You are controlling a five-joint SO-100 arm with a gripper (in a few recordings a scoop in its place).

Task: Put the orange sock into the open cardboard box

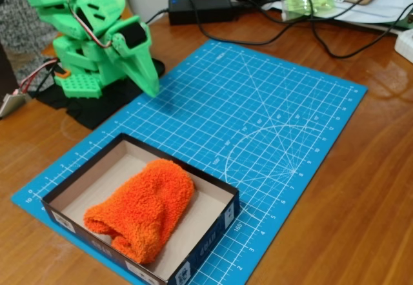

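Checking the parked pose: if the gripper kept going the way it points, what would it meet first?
Probably the blue mat: the gripper tips down just above it, short of the box holding the sock.

Ruler numbers along cutting mat (pixel 271 124) edge

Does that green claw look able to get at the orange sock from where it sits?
Probably yes. The orange sock lies uncovered in the open cardboard box, whose walls are low, and nothing stands between it and the claw, folded back near the arm's base.
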